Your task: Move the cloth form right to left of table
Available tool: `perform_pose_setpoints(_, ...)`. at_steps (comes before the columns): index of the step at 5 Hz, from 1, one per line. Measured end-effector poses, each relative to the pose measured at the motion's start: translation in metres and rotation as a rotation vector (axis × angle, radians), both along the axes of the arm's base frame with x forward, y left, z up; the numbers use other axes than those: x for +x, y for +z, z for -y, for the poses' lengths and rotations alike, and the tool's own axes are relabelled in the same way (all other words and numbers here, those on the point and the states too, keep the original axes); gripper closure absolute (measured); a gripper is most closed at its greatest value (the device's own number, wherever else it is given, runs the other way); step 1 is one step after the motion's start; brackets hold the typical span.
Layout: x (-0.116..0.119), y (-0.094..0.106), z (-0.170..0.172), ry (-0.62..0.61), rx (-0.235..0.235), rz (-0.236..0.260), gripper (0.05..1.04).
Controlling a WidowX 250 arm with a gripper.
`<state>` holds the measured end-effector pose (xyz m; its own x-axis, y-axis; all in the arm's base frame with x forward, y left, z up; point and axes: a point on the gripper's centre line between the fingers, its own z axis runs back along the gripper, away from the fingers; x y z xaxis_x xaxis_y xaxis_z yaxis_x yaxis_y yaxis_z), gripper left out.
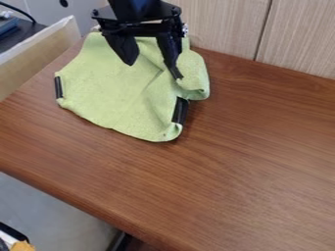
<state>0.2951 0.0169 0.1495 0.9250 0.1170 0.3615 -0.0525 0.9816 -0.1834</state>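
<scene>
Green cloth [114, 93] is the reference here. It lies on the brown wooden table [222, 171], on the table's far left part, spread but not flat. Left portion is fairly smooth; right side is creased and bunched, with a rounded fold bulging out. Near edge curves down to a blunt corner at the right.

Two black strips sit at the cloth's edges: left strip [59, 87] upright at the left edge, right strip [180, 110] slightly tilted at the right edge, just below the bulging fold.

Black two-finger gripper [154, 71] hangs over the far half of the cloth, pointing down. Fingers are spread apart, green fabric visible between them, nothing clamped. Right-hand finger in the view ends near the bunched fold. Can't tell whether either fingertip touches fabric.

Surroundings, all relative to the cloth: light wood-grain panel [219, 24] stands behind and to the right, with a dark vertical seam. Pale wooden board [39, 56] runs along the left, slanting. Past that board, dark surface [29, 35] with a blue object [8, 27] on it and a black cable [18, 11] arching over. Well below the cloth, past the table's near edge, grey floor [52, 206] and a small orange item [23, 246].
</scene>
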Motion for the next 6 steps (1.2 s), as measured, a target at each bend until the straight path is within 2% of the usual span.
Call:
perform_pose_setpoints(1, 0.000, -0.008, 0.000, 0.006, -0.007, -0.027, 0.082)
perform_pose_setpoints(2, 0.010, -0.018, -0.028, 0.100, -0.007, -0.067, 0.082)
perform_pose_setpoints(3, 0.025, -0.021, -0.045, 0.155, 0.016, -0.081, 0.082)
perform_pose_setpoints(4, 0.029, -0.033, -0.074, 0.243, 0.042, -0.117, 0.082)
perform_pose_setpoints(5, 0.032, -0.055, -0.085, 0.246, 0.096, -0.156, 0.082)
perform_pose_setpoints(6, 0.033, -0.080, -0.091, 0.262, 0.088, -0.189, 0.082)
